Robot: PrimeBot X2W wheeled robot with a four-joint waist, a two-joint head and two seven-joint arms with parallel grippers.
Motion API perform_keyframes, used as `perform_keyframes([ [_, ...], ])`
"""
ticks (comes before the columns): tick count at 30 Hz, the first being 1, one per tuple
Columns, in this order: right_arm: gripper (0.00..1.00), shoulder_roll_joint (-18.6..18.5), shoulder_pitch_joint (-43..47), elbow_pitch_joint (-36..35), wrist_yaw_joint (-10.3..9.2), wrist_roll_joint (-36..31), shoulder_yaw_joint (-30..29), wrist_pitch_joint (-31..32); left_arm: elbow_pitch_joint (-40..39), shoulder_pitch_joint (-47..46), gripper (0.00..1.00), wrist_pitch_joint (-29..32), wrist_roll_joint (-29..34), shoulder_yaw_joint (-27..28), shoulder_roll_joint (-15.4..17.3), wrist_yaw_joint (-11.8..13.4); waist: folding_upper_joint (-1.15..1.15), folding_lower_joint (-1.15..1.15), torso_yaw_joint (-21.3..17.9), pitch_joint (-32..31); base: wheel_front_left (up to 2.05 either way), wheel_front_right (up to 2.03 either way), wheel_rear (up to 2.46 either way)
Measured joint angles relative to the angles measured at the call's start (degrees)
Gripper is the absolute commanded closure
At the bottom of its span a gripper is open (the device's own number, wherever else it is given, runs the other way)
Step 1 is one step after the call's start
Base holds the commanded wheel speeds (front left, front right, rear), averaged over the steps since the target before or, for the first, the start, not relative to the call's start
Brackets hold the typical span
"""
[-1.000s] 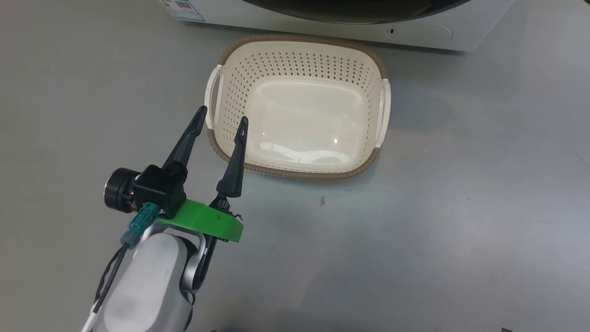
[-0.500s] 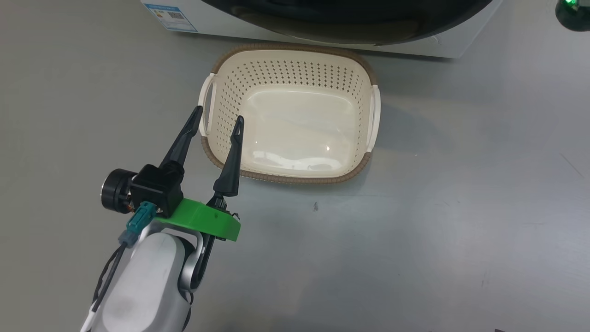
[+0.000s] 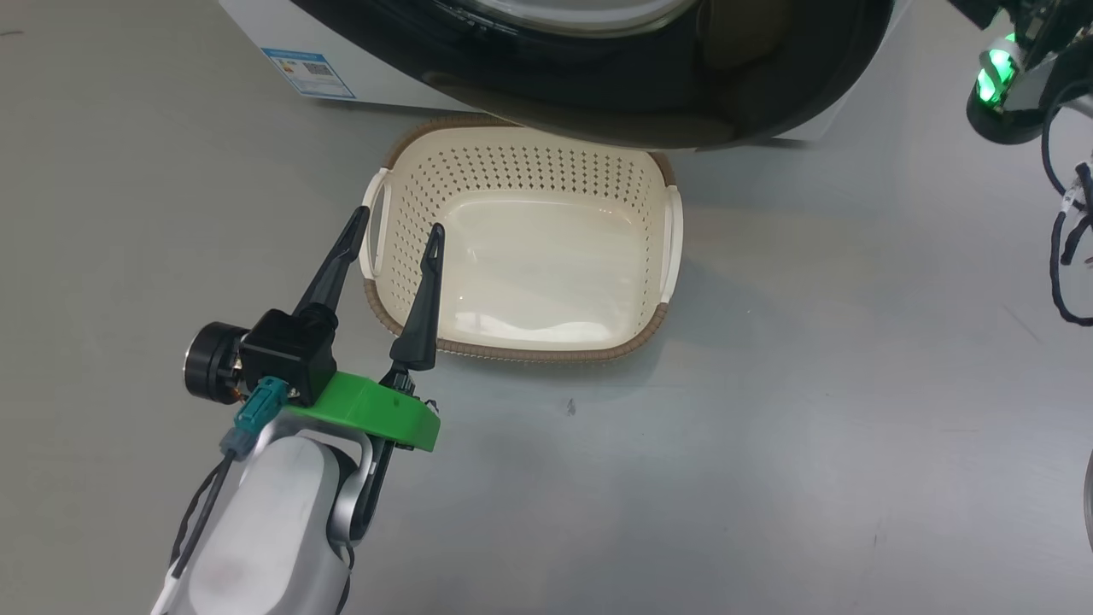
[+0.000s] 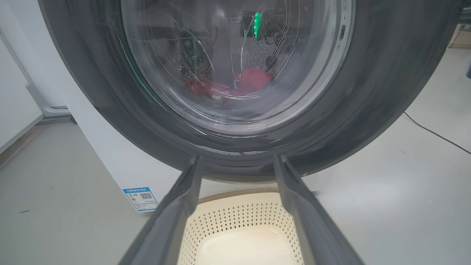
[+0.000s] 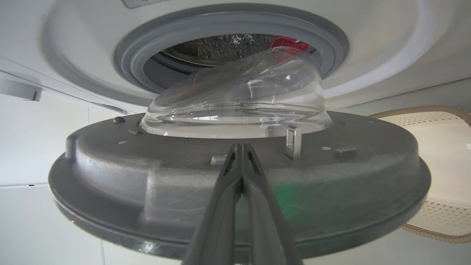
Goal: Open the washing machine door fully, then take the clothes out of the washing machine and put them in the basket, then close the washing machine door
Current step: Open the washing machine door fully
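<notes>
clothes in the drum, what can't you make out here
- Clothes: left wrist view, smeared red behind the washing machine door glass; count unclear.
- Door top: head view, cut off by the upper edge.
- Blue label: left wrist view, print too small.
- Right claw: right wrist view, contact with door unclear.

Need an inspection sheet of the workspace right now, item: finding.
Surface: grey floor, one small dark speck.
Job's things: washing machine door partly open; red clothes in the drum; basket empty, on the floor below the door.
Clutter: nothing seen.
Grippers: left gripper open, near the basket's left rim; right gripper shut, tips at the door's inner face.
Cables: black cables at the head view's right edge; one cable on the floor right of the machine.
Surroundings: white washing machine with blue label.
</notes>
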Motion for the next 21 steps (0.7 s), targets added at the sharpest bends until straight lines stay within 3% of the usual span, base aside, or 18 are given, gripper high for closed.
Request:
perform_keyframes([
  [21,1.00,4.63,9.89,-0.41,2.01,1.31,3.10,4.05,2.61,4.76,0.00,0.00,0.00,-0.19,0.03,0.05,0.00,0.00,0.47,-8.00,0.00,0.00,0.00],
])
